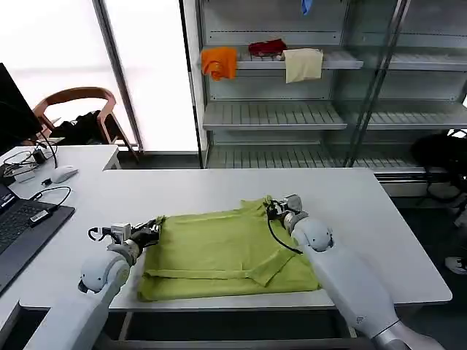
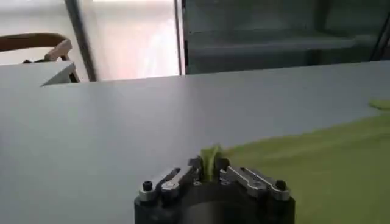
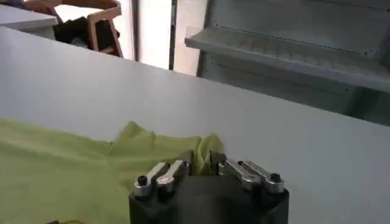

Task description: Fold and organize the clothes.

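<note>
left end effector (image 1: 155, 232) and right end effector (image 1: 273, 210) each pinch a far corner of the t-shirt (image 1: 219, 251).

The lime yellow-green cotton T-shirt (image 1: 226, 251) is plain and unpatterned on its visible side. It lies on a matte white rectangular table (image 1: 379, 219). The left gripper (image 2: 209, 172) has silver-grey metal fingers on a black body; the right gripper (image 3: 203, 165) has the same colouring (its arm shell is glossy white). On the far grey metal shelf (image 1: 328, 62) sit an orange cloth (image 1: 220, 62), a red cloth (image 1: 267, 48) and a cream cloth (image 1: 303, 64). At the far left stands a brown wooden chair (image 1: 76, 98), and near left a black laptop keyboard (image 1: 22, 226).
</note>
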Robot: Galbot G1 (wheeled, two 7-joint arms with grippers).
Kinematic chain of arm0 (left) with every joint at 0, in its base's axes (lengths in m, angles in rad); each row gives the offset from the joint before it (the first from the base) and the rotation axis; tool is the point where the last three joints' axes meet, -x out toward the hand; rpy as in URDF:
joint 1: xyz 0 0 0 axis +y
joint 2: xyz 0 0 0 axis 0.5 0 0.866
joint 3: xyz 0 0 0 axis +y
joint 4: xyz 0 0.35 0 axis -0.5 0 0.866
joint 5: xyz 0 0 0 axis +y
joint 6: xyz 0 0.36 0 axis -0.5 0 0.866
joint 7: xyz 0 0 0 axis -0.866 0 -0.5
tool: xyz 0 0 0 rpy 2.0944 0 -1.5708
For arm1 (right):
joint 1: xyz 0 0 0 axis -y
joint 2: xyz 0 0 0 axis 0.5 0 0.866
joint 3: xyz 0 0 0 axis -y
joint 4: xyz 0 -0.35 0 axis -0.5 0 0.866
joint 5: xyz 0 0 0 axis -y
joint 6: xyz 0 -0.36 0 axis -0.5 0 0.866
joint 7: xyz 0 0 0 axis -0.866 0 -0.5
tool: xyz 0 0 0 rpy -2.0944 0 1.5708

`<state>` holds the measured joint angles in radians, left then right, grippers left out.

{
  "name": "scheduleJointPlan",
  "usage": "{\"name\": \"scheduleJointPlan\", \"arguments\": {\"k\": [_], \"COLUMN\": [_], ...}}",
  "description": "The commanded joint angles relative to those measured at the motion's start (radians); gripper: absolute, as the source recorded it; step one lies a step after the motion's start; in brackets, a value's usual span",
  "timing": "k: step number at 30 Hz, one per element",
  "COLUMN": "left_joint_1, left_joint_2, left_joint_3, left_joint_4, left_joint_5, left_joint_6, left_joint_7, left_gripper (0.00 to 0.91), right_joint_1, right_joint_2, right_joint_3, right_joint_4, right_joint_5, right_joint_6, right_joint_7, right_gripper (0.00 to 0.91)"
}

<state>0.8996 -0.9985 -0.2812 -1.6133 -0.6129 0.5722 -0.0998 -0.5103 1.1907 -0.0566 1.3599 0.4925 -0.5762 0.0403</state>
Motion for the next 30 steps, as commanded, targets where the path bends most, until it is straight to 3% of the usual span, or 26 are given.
{"name": "scheduleJointPlan", "arguments": {"k": [1, 11, 30], "left_joint_1": [0.012, 0.066, 0.364], "left_joint_2": [0.018, 0.055, 0.117], "left_joint_3": [-0.017, -0.047, -0.186], "left_joint_4": [-0.088, -0.196, -0.363], "left_joint_5": [-0.037, -0.074, 0.012], "left_joint_6": [-0.050, -0.094, -0.130], "left_joint_7": [-0.015, -0.028, 0.037], "left_gripper": [0.000, 0.000, 0.000], "right_joint_1": [0.001, -0.052, -0.376], "right_joint_2": [-0.006, -0.100, -0.308], "right_joint_3": [0.002, -0.020, 0.147], "right_joint_4": [0.074, 0.299, 0.599], "right_joint_5": [0.033, 0.122, 0.154], "right_joint_6": [0.019, 0.040, 0.053], "right_joint_7": [0.034, 0.106, 0.096], "right_gripper": [0.000, 0.000, 0.000]}}
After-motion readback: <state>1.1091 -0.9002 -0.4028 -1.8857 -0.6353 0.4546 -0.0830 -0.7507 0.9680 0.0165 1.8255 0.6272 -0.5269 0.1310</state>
